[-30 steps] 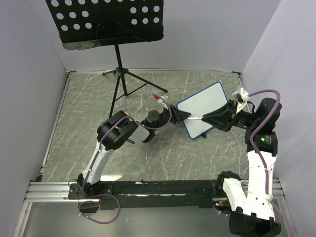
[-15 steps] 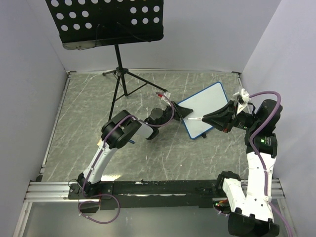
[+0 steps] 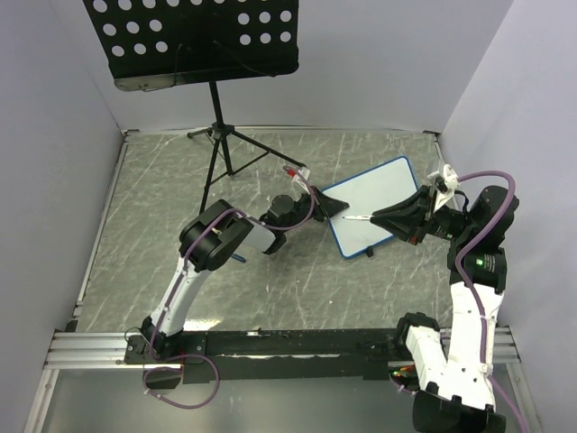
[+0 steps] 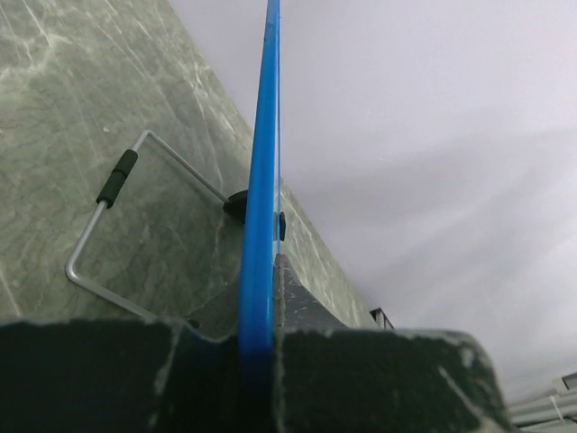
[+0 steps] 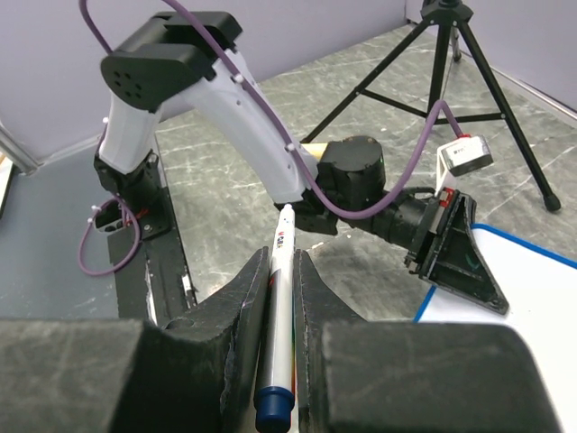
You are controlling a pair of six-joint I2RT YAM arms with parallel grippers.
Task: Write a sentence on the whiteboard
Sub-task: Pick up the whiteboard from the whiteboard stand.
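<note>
The whiteboard (image 3: 379, 197), white with a thin blue frame, lies slanted right of the table's middle. My left gripper (image 3: 337, 207) is shut on its left edge. The left wrist view shows that blue frame (image 4: 262, 198) edge-on, pinched between the jaws of my left gripper (image 4: 260, 316). My right gripper (image 3: 379, 216) is shut on a white marker (image 3: 357, 217) with its tip over the board's near-left part. In the right wrist view the marker (image 5: 280, 298) lies between my right gripper's (image 5: 282, 263) fingers, with a dark blue end cap nearest the camera. The sentence is out of view; the board's face looks plain white.
A black perforated music stand (image 3: 198, 36) on a tripod (image 3: 221, 135) stands at the back left. A bent wire leg with a black sleeve (image 4: 117, 176) sticks out beside the board. Grey walls close in the marbled table (image 3: 144, 234) on three sides.
My left gripper has shut on the whiteboard's left edge. The board has turned slightly. The right gripper still holds the marker, nearly still.
</note>
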